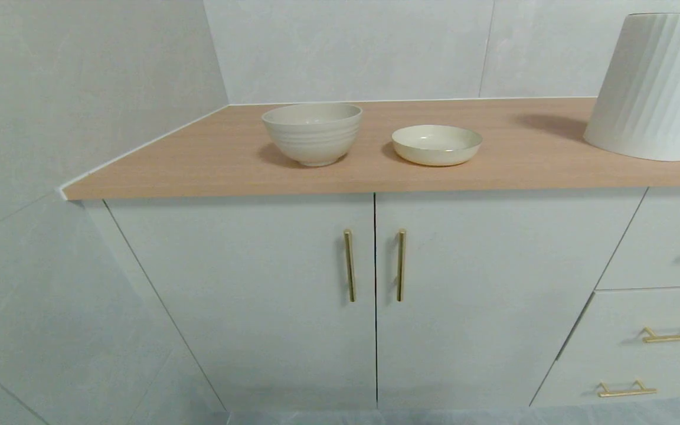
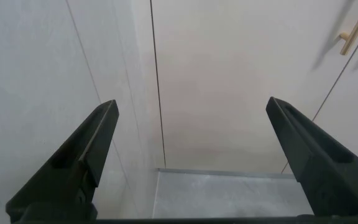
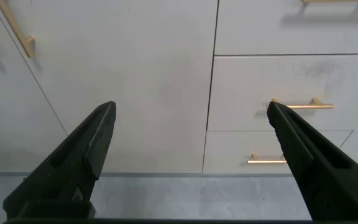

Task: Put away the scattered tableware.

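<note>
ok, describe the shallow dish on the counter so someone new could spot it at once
Find the wood countertop above the white two-door cabinet. Two cream vessels sit on it above the doors; the dish is the one on the robot's right, nearer the tall white ribbed container. Unlike the deep ribbed bowl beside it, it is low, wide and smooth.

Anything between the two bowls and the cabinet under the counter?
Yes: the left door and right door are both shut. The ribbed bowl and shallow dish sit on the counter above them.
</note>
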